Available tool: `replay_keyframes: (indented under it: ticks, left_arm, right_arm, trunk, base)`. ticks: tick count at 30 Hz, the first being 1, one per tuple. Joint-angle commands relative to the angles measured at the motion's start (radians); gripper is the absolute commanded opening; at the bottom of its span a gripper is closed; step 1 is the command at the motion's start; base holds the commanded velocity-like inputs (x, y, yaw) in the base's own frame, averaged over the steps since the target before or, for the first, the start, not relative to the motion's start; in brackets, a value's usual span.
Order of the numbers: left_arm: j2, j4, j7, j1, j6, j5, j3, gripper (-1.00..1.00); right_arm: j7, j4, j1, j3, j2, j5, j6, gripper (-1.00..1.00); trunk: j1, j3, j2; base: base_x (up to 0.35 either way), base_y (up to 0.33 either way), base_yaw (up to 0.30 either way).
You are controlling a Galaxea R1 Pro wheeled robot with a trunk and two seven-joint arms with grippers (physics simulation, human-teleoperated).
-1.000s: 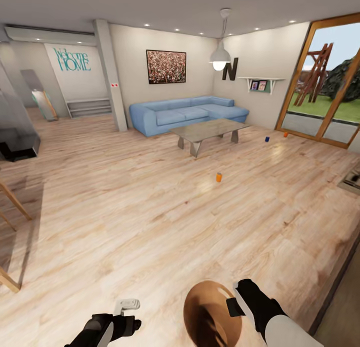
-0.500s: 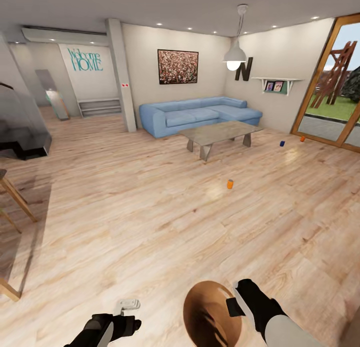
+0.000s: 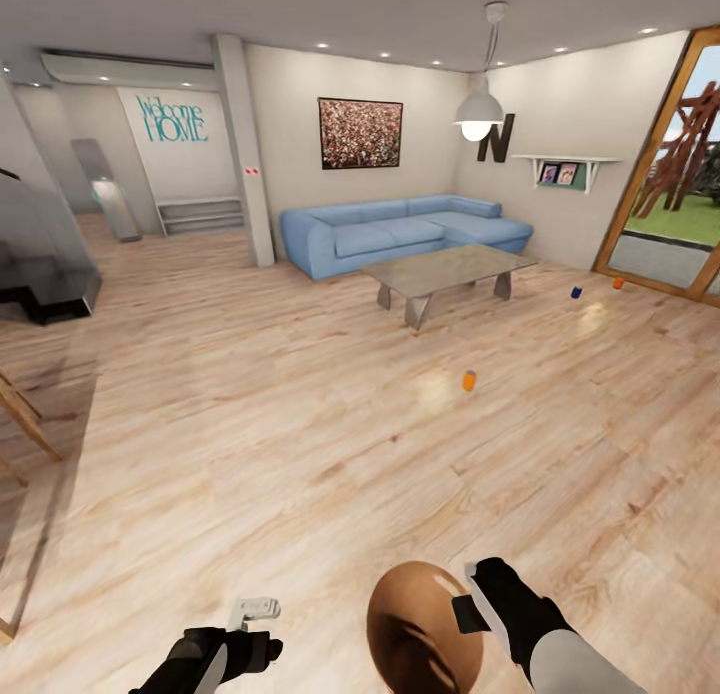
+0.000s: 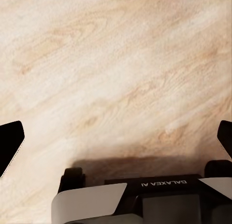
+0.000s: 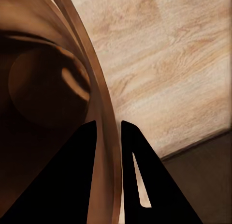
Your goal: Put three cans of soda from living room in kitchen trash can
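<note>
The view has swung left, sliding the cans rightward. The right gripper [image 3: 468,599] pinches the tash can [image 3: 420,629] rim; the left gripper [image 4: 116,137] hangs spread, empty. Nearest orange can [image 3: 468,380] stands upright ahead, right-arm side; blue can [image 3: 575,293] and far orange can [image 3: 618,283] beyond.

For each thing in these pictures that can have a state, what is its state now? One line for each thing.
trash can: carried, rim clamped by the right gripper, nothing seen inside.
right gripper: jaws shut on the rim.
left gripper: jaws open, holding nothing.
nearest orange can: upright on the floor.
blue can: upright on the floor.
far orange can: on the floor by the glass doors.
pendant lamp: lit.
</note>
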Motion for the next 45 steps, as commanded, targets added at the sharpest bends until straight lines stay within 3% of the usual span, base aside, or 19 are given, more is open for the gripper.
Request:
replay_keyframes:
  ticks: [1, 18, 34, 45]
  left_arm:
    - [0.000, 0.000, 0.000, 0.000, 0.000, 0.000, 0.000, 1.00]
    - [-0.001, 0.000, 0.000, 0.000, 0.000, 0.000, -0.001, 1.00]
    - [-0.001, 0.000, -0.001, 0.000, 0.000, 0.000, 0.000, 1.00]
    - [-0.001, 0.000, -0.001, 0.000, 0.000, 0.000, 0.000, 1.00]
  right_arm:
    - [0.007, 0.000, 0.000, -0.001, 0.000, -0.011, -0.001, -1.00]
    - [0.028, -0.001, 0.000, -0.002, 0.000, -0.011, -0.001, -1.00]
    - [0.029, -0.001, 0.000, -0.002, 0.000, -0.011, -0.001, -1.00]
    - [0.029, -0.001, 0.000, -0.002, 0.000, -0.011, -0.001, -1.00]
  trunk:
    - [0.000, 0.000, 0.000]
    - [0.000, 0.000, 0.000]
    - [0.000, 0.000, 0.000]
    - [0.000, 0.000, 0.000]
  base:
    - [0.344, 0.000, -0.052]
    - [0.344, 0.001, -0.209]
    - [0.342, 0.093, -0.032]
    - [0.334, 0.142, -0.177]
